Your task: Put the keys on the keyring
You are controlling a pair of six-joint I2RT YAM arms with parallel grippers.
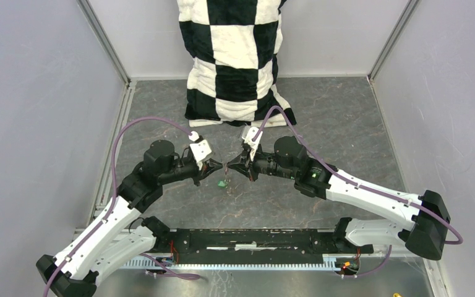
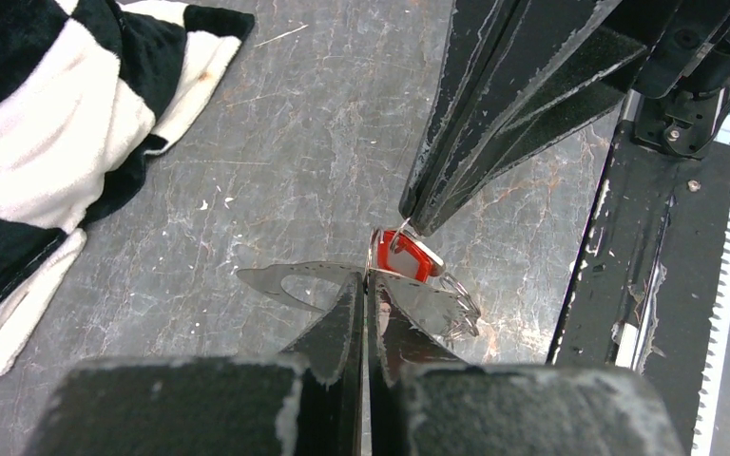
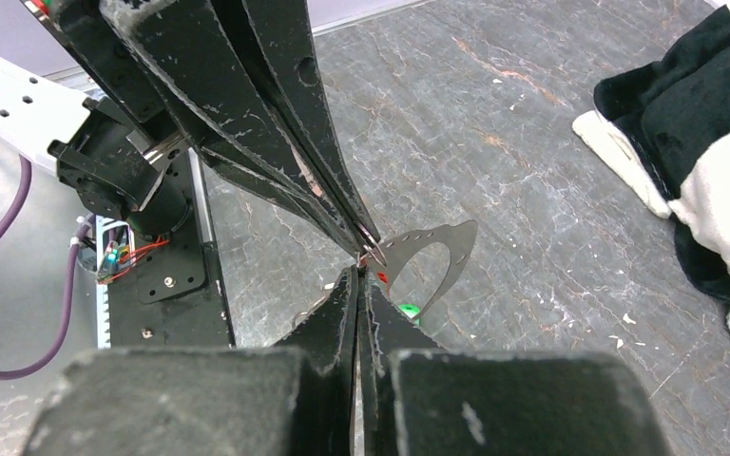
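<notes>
Left gripper [image 2: 366, 283] closed, pinching the flat silvery keyring [image 2: 290, 277] at its middle, above the table [image 1: 346, 124]. Right gripper [image 3: 356, 280] closed too, tips meeting the left's and touching the small link atop the red key [image 2: 409, 258]; real grip unclear. Green key [image 1: 222, 183] just below the tips, hanging or lying, can't tell.

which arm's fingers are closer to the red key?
Right. Right fingers touch the top of the red key; left fingers sit beside its head, shut on the keyring.

red key [image 2: 407, 258], green key [image 1: 222, 183], black-white checked cloth [image 1: 235, 55]
</notes>
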